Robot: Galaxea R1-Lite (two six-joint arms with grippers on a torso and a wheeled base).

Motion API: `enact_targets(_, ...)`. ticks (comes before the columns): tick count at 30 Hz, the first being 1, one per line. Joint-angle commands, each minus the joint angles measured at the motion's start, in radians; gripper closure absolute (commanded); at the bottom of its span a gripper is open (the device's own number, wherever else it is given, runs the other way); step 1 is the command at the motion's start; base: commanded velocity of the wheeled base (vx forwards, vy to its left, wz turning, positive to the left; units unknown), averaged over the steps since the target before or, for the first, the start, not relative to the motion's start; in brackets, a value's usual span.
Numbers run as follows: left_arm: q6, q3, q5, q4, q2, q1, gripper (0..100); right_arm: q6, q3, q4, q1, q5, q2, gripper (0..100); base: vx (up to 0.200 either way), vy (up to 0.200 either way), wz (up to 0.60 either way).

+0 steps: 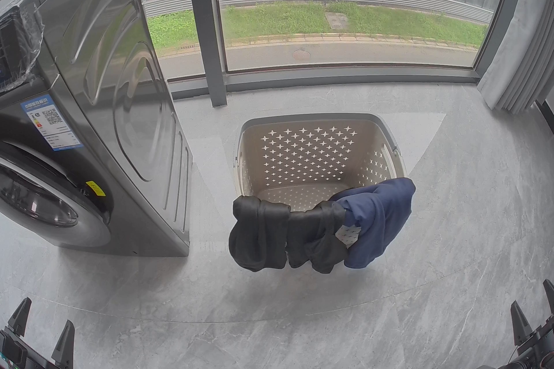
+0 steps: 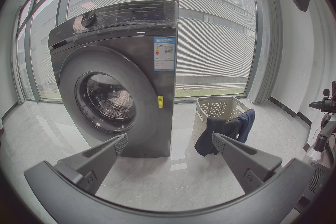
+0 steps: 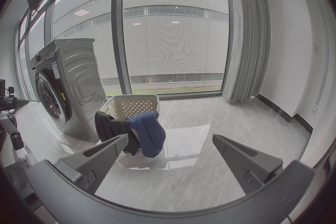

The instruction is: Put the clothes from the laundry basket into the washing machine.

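The washing machine (image 2: 115, 95) was seen ahead of the left gripper (image 2: 168, 140), its door apparently shut, and the laundry basket (image 1: 317, 117) was found well beyond both pairs of spread, empty fingers, with a black garment (image 1: 277, 237) and a blue garment (image 1: 378, 214) draped over the rim nearest them. A good first pick was judged to need the right gripper (image 3: 168, 140) closed deep on a bunched fold at that rim, so the cloth was lifted, not dragged.

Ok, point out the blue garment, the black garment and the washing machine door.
blue garment (image 1: 378, 220), head view, middle of the hanging fold.
black garment (image 1: 259, 234), head view, bunched hanging part.
washing machine door (image 2: 105, 102), left wrist view, round glass window.
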Motion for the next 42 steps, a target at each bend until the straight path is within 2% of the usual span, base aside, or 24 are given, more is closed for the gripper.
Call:
enact_targets(1,0.000,0.018,0.000,-0.001,-0.017,0.000,0,0.000,0.018,0.000,0.000,0.000,-0.007,0,0.000,0.200,0.00)
enact_targets(9,0.001,0.018,0.000,-0.001,-0.017,0.000,0,0.000,0.018,0.000,0.000,0.000,-0.007,0,0.000,0.200,0.00)
enact_targets(19,0.001,0.018,0.000,-0.001,-0.018,0.000,0,0.000,0.018,-0.002,-0.003,-0.001,-0.005,0,0.000,0.000,0.00)
enact_targets(27,0.000,0.018,0.000,-0.001,-0.017,0.000,0,0.000,0.018,-0.002,0.000,-0.001,-0.007,0,0.000,0.000,0.45)
enact_targets(42,0.000,0.018,0.000,-0.002,-0.017,-0.001,0,0.000,0.018,-0.002,0.000,-0.001,-0.007,0,0.000,0.200,0.00)
